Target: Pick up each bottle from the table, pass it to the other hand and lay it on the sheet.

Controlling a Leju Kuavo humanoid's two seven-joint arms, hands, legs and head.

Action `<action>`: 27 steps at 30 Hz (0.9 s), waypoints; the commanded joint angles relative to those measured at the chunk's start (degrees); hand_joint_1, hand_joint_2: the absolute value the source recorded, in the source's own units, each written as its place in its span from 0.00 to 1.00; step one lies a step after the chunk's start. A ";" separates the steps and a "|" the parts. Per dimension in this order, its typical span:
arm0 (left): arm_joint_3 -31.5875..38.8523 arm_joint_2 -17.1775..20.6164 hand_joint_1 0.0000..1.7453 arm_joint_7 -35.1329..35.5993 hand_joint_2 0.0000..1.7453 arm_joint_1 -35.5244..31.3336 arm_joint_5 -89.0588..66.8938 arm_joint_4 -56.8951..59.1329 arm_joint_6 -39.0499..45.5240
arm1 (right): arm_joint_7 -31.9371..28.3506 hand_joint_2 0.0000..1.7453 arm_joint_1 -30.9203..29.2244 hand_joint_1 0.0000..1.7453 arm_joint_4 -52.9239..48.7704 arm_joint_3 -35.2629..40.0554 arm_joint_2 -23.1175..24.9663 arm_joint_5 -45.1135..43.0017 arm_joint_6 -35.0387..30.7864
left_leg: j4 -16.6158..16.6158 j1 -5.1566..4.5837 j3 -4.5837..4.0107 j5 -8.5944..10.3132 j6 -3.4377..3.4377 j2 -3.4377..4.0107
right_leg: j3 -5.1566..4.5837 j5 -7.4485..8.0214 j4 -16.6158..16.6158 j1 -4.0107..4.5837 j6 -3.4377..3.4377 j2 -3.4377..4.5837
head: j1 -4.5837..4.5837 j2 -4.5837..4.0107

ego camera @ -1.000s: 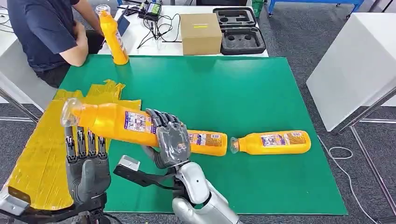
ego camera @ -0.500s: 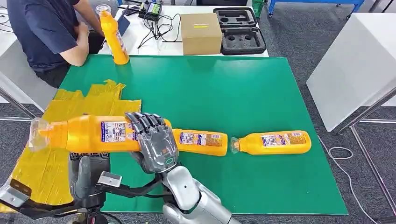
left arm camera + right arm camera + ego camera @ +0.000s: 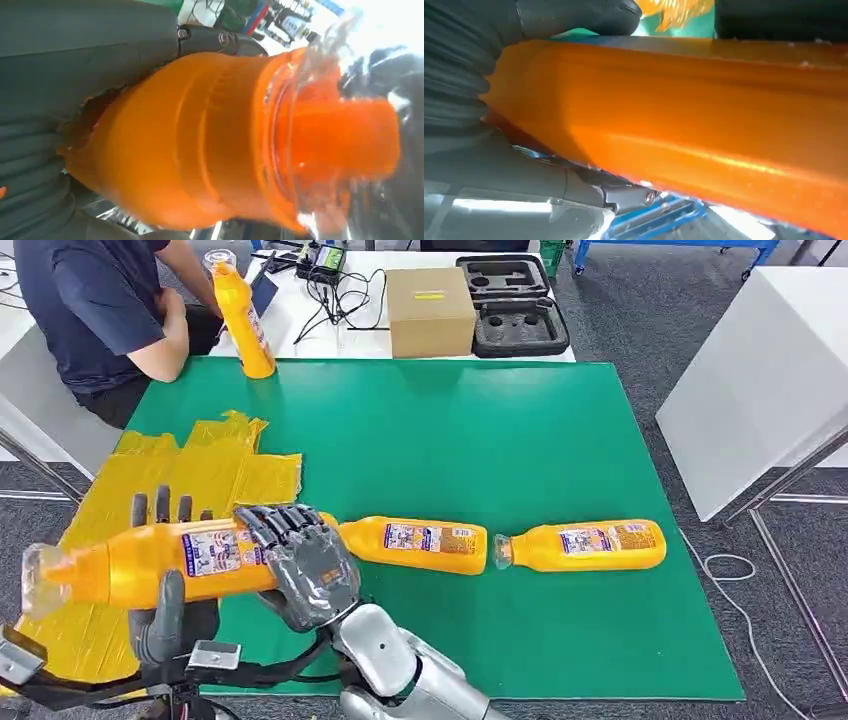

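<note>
My right hand [image 3: 300,565] grips a labelled orange bottle [image 3: 150,565] by its body and holds it level above the yellow sheet [image 3: 200,465], clear cap pointing left. My left hand [image 3: 170,615] sits around the bottle's neck end, with straight fingers rising behind it and the thumb in front. The left wrist view has the bottle's shoulder and cap [image 3: 200,145] close against the palm [image 3: 75,60]. In the right wrist view the bottle's side [image 3: 699,115] lies across the palm. Two more orange bottles [image 3: 425,543] [image 3: 590,545] lie end to end on the green mat [image 3: 450,440].
A person [image 3: 90,310] sits at the far left corner beside an upright orange bottle [image 3: 243,320]. Behind the mat are a cardboard box [image 3: 430,310], a black foam case [image 3: 510,305] and cables. A white table [image 3: 770,360] stands to the right.
My right hand has carried the bottle left and down over the sheet. The bottle has come down between my left hand's fingers and thumb; before, it was above the fingertips.
</note>
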 commanded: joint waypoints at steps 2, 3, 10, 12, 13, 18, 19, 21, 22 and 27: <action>2.89 -1.75 0.00 -0.08 1.00 -0.86 -1.16 -3.11 0.05 | -2.37 1.00 2.41 1.00 4.97 7.27 -0.43 -0.72 4.39 | -0.09 0.07 0.31 -0.07 -0.13 -0.14 | 0.38 -0.11 -0.13 0.08 -0.06 -0.22 | 0.00 0.00; 3.18 -2.01 0.00 -0.16 1.00 -0.56 -1.19 -3.41 0.00 | -2.97 1.00 2.48 1.00 4.87 7.63 -0.59 -0.93 4.97 | -0.09 0.06 0.21 -0.03 -0.09 -0.16 | 0.27 -0.07 -0.13 0.06 -0.05 -0.22 | 0.02 0.00; 5.68 -4.01 0.88 0.38 1.00 0.95 -0.62 -7.06 -0.76 | -3.70 1.00 2.39 1.00 2.94 9.35 -0.15 -0.63 8.44 | -0.11 0.08 0.30 -0.07 -0.12 -0.18 | 0.38 -0.11 -0.17 0.09 -0.06 -0.26 | 0.00 -0.02; 6.04 -4.21 0.88 0.74 1.00 1.00 -0.56 -7.42 -0.90 | -2.52 1.00 1.99 1.00 0.84 9.36 -0.15 -0.56 10.36 | -0.04 0.06 0.16 -0.06 -0.09 -0.10 | 0.20 -0.08 -0.08 0.06 -0.05 -0.14 | -0.02 0.00; 6.04 -4.21 0.88 0.74 1.00 1.00 -0.56 -7.42 -0.90 | -2.52 1.00 1.99 1.00 0.84 9.36 -0.15 -0.56 10.36 | -0.03 0.04 0.07 -0.02 -0.07 -0.09 | 0.12 -0.04 -0.06 0.04 -0.03 -0.13 | 0.00 0.00; 7.23 -5.30 1.00 0.60 1.00 3.04 -0.37 -10.16 -1.44 | -3.32 1.00 2.46 1.00 1.07 9.34 -0.17 -0.12 11.77 | -0.06 0.07 0.16 -0.03 -0.08 -0.11 | 0.21 -0.06 -0.11 0.07 -0.05 -0.16 | 0.00 0.00; 7.68 -5.71 1.00 0.60 1.00 3.66 -0.36 -11.09 -1.62 | -3.73 1.00 2.63 1.00 1.07 9.36 -0.19 0.03 12.08 | -0.06 0.09 0.28 -0.10 -0.11 -0.07 | 0.33 -0.10 -0.12 0.10 -0.06 -0.14 | 0.00 0.00; 8.70 -6.60 1.00 0.76 1.00 4.38 -1.15 -12.26 -1.68 | -4.26 1.00 2.98 1.00 1.05 9.27 -0.15 0.36 12.55 | -0.06 0.08 0.24 -0.09 -0.11 -0.04 | 0.29 -0.09 -0.12 0.09 -0.05 -0.12 | 0.00 0.00; 8.89 -6.60 1.00 0.79 1.00 4.62 -1.37 -12.82 -1.70 | -4.63 1.00 3.14 1.00 0.96 9.20 -0.15 0.58 12.92 | -0.06 0.11 0.39 -0.16 -0.15 -0.05 | 0.45 -0.16 -0.13 0.12 -0.07 -0.14 | 0.00 0.00; 8.95 -6.60 1.00 0.18 1.00 6.38 -1.53 -15.58 0.40 | -5.41 1.00 3.48 1.00 0.42 9.00 -0.15 1.01 14.17 | -0.09 0.09 0.30 -0.09 -0.13 -0.08 | 0.35 -0.10 -0.15 0.10 -0.07 -0.16 | 0.02 0.00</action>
